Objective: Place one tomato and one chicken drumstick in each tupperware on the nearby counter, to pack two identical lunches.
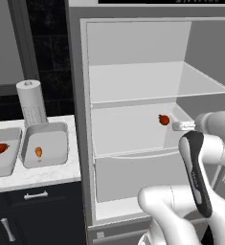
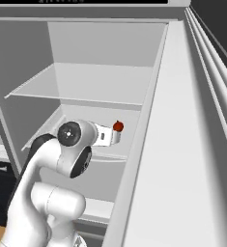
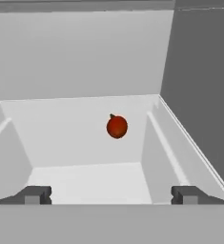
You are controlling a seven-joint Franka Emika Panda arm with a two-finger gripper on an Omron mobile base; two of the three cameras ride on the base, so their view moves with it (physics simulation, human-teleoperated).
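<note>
Here, I face an open fridge (image 1: 133, 62) with pale-grey walls and shelves, set in a simulated kitchen. At nine o'clock from it in the left base view runs the counter (image 1: 42, 174), white marbled stone over dark cabinets (image 1: 37, 215) with silver handles. Behind the counter the wall is dark.

On the counter sit two tupperware tubs side by side. The nearer tupperware (image 1: 46, 143), just beside the fridge, holds one chicken drumstick (image 1: 38, 152). The farther tupperware (image 1: 4, 153), at nine o'clock from the first and cut by the picture's edge, holds a tomato (image 1: 1, 148); something else dark red shows at its very edge, too clipped to name. A white paper-towel roll (image 1: 31, 101) stands upright behind the nearer tub, at twelve o'clock from it.

I can read no writing or labels anywhere; a dark strip at the top of the base views is too blurred to make out.

My pincer (image 3: 111, 194) reaches into the fridge at the middle shelf (image 1: 128, 136). Its fingers (image 3: 35, 194) stand wide apart, holding nothing and touching nothing. A second tomato (image 3: 117, 127) sits on that shelf about midway back, at twelve o'clock from my fingertips in the hand view, apart from them. In the right base view that tomato (image 2: 118, 126) shows just past the end of my hand.
</note>
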